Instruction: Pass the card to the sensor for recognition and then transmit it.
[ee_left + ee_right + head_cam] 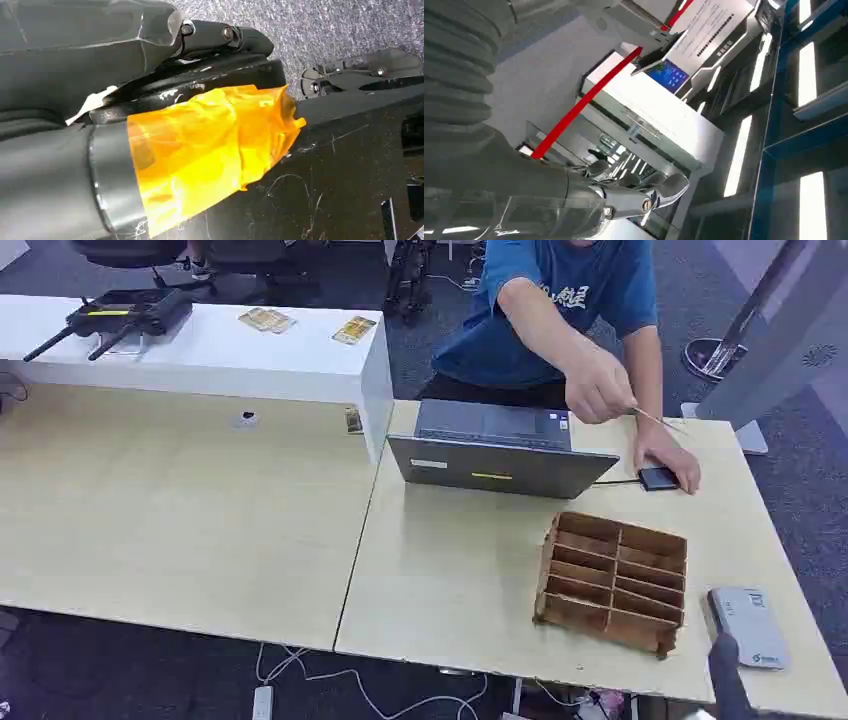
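Observation:
A person in a blue shirt stands behind the table and pinches a thin card [657,420] edge-on above its far right. Their other hand rests on a small black box [657,478] cabled to the laptop [495,450]. A grey-white reader device [748,626] lies flat near the front right edge. My right hand [728,675] shows as a dark fingertip just in front of that device. In the right wrist view my right hand [624,192] points up at the ceiling with fingers extended and nothing in it. My left hand [200,145], its thumb wrapped in orange tape, hangs over grey carpet and holds nothing.
A brown wooden organiser [612,582] with several compartments stands between the laptop and the reader. The white raised shelf [200,360] at the back left carries a black router [125,315] and three gold cards [265,318] [353,330]. Another card [353,421] leans by the shelf's end.

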